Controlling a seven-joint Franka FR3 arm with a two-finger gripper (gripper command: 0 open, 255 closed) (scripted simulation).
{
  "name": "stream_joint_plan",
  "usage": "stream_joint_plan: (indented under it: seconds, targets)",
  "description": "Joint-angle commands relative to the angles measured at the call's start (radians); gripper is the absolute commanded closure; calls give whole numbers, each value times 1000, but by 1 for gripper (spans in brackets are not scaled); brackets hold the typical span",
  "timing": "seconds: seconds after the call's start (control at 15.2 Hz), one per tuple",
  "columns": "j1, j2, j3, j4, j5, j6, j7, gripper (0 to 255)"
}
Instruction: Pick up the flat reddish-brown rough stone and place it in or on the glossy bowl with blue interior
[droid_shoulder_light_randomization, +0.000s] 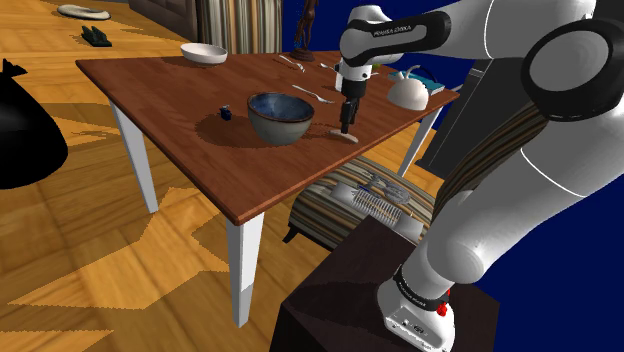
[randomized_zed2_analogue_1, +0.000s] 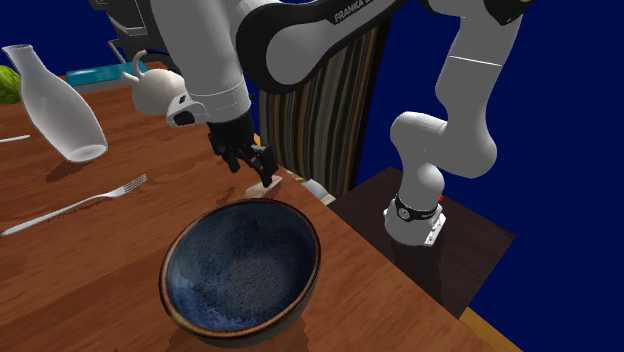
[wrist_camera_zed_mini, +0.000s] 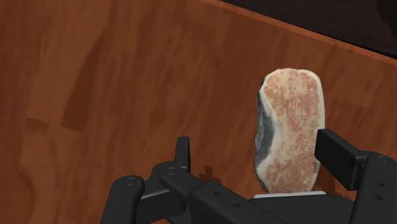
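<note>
The flat reddish-brown stone (wrist_camera_zed_mini: 291, 130), mottled pink and grey, lies on the wooden table (droid_shoulder_light_randomization: 160, 95) close to its edge. My gripper (wrist_camera_zed_mini: 264, 156) is low over it, open. The stone lies between the fingers, close against one finger (wrist_camera_zed_mini: 342, 156) and well apart from the other. In the shoulder view the gripper (droid_shoulder_light_randomization: 347, 126) points down at the stone (droid_shoulder_light_randomization: 347, 138), just to the right of the glossy bowl with blue interior (droid_shoulder_light_randomization: 280, 115). The second exterior view has the bowl (randomized_zed2_analogue_1: 240, 265) in front, with the gripper (randomized_zed2_analogue_1: 255, 165) and stone (randomized_zed2_analogue_1: 270, 186) behind it.
A white teapot (droid_shoulder_light_randomization: 408, 92), forks (droid_shoulder_light_randomization: 312, 95), a white bowl (droid_shoulder_light_randomization: 203, 52) and a small dark object (droid_shoulder_light_randomization: 226, 113) share the table. A white bottle (randomized_zed2_analogue_1: 60, 105) stands upright near a fork (randomized_zed2_analogue_1: 75, 205). A striped cushion (droid_shoulder_light_randomization: 345, 205) sits below the table edge.
</note>
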Motion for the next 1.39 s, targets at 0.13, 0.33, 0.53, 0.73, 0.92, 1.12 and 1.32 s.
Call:
stream_joint_plan:
  seconds: [0.13, 0.33, 0.53, 0.73, 0.92, 1.12, 1.32]
  targets:
    - [0, 1, 0, -3, 0, 4, 0, 0]
    - [0, 1, 0, -3, 0, 4, 0, 0]
    - [0, 1, 0, -3, 0, 4, 0, 255]
    - [1, 5, 0, 2, 2, 3, 0, 255]
    - [0, 5, -1, 3, 1, 3, -2, 255]
    - [4, -74, 33, -59, -68, 46, 71, 0]
    - [-12, -289, 164, -240, -264, 142, 287, 0]
